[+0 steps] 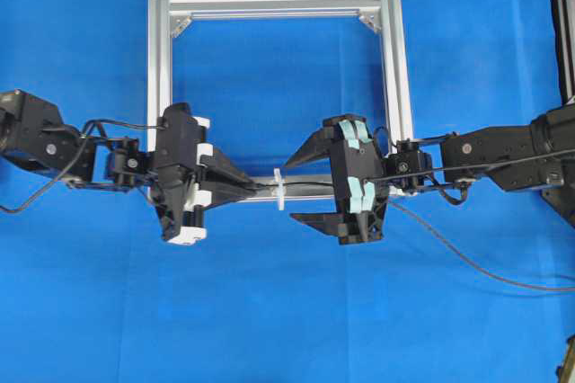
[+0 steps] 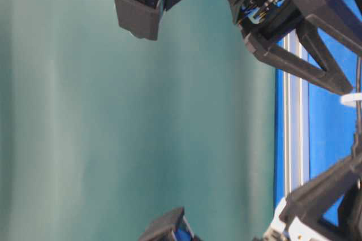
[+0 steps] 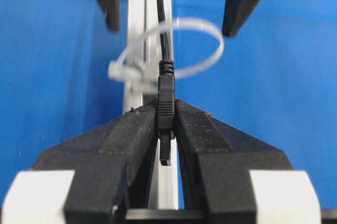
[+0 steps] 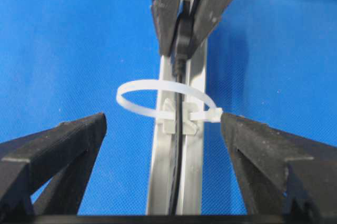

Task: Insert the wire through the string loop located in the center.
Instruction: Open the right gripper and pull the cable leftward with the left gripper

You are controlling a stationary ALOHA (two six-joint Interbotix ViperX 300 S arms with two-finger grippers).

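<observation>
The white string loop [image 1: 279,190] stands on the middle of the near bar of the silver frame [image 1: 269,4]. My left gripper [image 3: 166,109] is shut on the wire's plug [image 3: 166,98], just left of the loop [image 3: 120,70]. From the plug the black wire [image 4: 180,103] runs back through the loop [image 4: 213,114] and along the bar. My right gripper [image 4: 163,123] is open, with one finger on each side of the bar, touching neither wire nor loop. In the overhead view the left gripper [image 1: 254,187] and the right gripper [image 1: 296,190] face each other across the loop.
The wire's long tail [image 1: 467,262] trails over the blue cloth towards the right edge. Silver corner brackets [image 1: 367,22] sit in the frame's far corners. A dark post [image 1: 561,23] stands at the far right.
</observation>
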